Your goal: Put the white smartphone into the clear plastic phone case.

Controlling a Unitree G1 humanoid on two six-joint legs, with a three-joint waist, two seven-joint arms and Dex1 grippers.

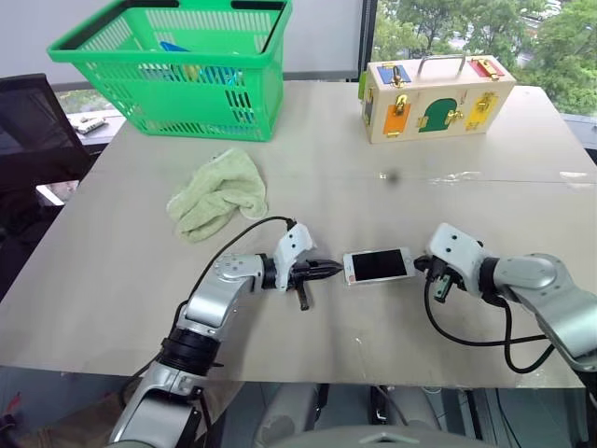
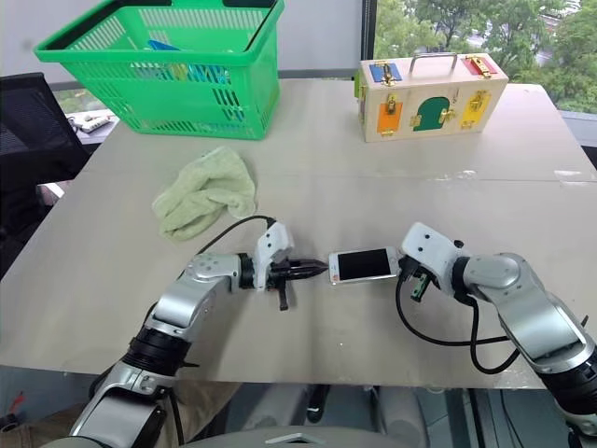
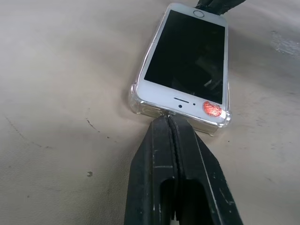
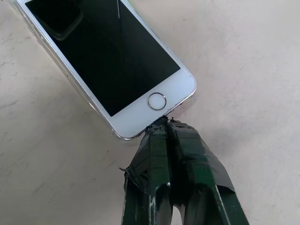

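Phone (image 1: 378, 266) in clear case (image 3: 140, 104) lies lengthwise between claws; left claw (image 1: 328, 271) and right claw (image 1: 422, 264), both pressed together, touch opposite ends.

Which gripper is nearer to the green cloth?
Left. The left gripper sits just below and right of the green cloth, shut at the white smartphone's near end; the right gripper, also shut, is beyond the phone's far end.

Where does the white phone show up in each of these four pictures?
Left eye view: white smartphone on the table, low centre, between both grippers.
Right eye view: same spot, slightly further left.
Left wrist view: upper middle, earpiece end nearest.
Right wrist view: upper left, home-button end nearest.
Shared landmark: the shut left gripper at its earpiece end.
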